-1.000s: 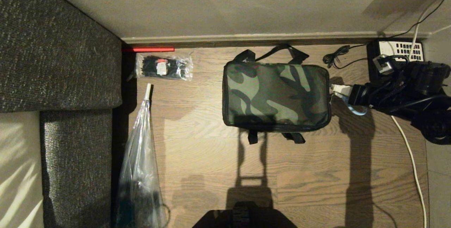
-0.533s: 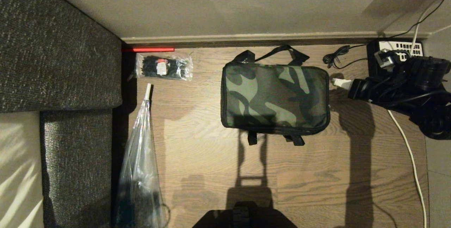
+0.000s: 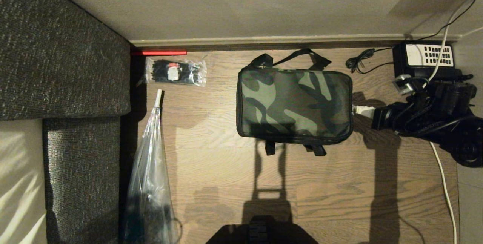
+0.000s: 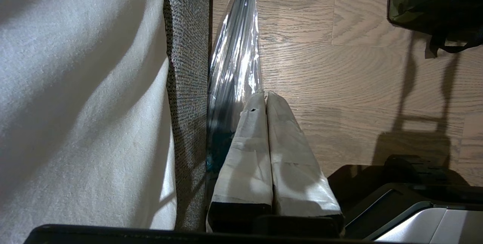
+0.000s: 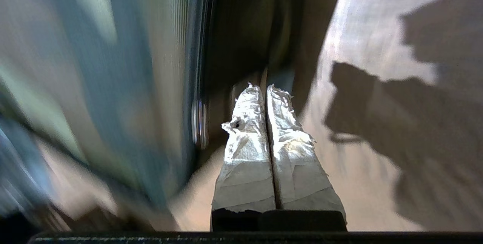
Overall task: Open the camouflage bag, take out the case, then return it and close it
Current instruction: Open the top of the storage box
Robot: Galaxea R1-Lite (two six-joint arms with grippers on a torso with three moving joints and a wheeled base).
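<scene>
The camouflage bag (image 3: 294, 102) lies shut on the wood floor, its black straps sticking out at the far and near sides. My right gripper (image 3: 361, 110) sits at the bag's right end, close against it, with its taped fingers pressed together and nothing showing between them. In the right wrist view the right gripper (image 5: 266, 87) points along the blurred side of the bag (image 5: 113, 85). My left gripper (image 4: 266, 95) is parked and shut, low beside the sofa, and a corner of the bag (image 4: 434, 2) shows beyond it. The case is hidden.
A black telephone (image 3: 424, 57) with a white keypad stands by the wall behind the right arm. A white cable (image 3: 443, 183) runs along the floor. A packet of cable ties (image 3: 175, 72), a folded clear umbrella and the grey sofa (image 3: 64, 66) lie to the left.
The right arm swung toward the wall, then came back nearer along the bag's right end. The bag shifted slightly to the left. The left arm stayed still.
</scene>
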